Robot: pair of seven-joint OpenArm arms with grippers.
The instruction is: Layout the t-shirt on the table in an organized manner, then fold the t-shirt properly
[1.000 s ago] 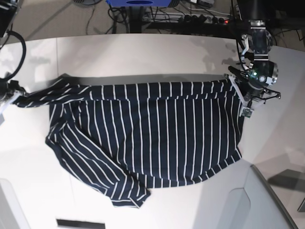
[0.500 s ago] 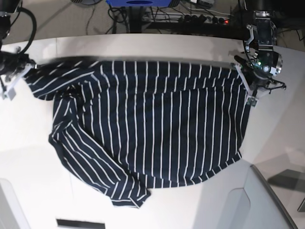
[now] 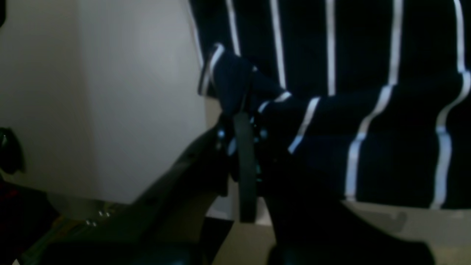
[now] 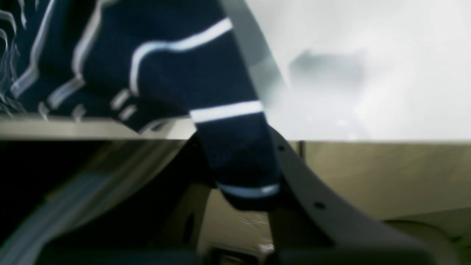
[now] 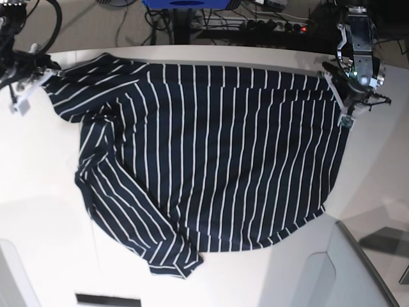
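Observation:
The dark navy t-shirt (image 5: 211,153) with thin white stripes lies spread over the white table (image 5: 38,185), its upper edge drawn up near the curved far edge. At the shirt's top right corner, my left gripper (image 5: 339,96) is shut on the fabric; the left wrist view shows the cloth (image 3: 331,110) pinched in the gripper (image 3: 239,114). My right gripper (image 5: 39,75) is shut on the top left corner, a sleeve end. In the right wrist view the striped fabric (image 4: 220,110) runs down into the gripper (image 4: 246,184). The lower left part (image 5: 160,256) lies folded and rumpled.
Cables and a power strip (image 5: 275,25) lie on the floor beyond the table's far edge, beside a blue object (image 5: 185,4). A grey panel (image 5: 364,268) stands at the lower right corner. Bare tabletop shows left of and below the shirt.
Both grippers have moved toward the table's far edge, dragging the shirt's upper edge with them. The shirt now lies stretched out longer and flatter.

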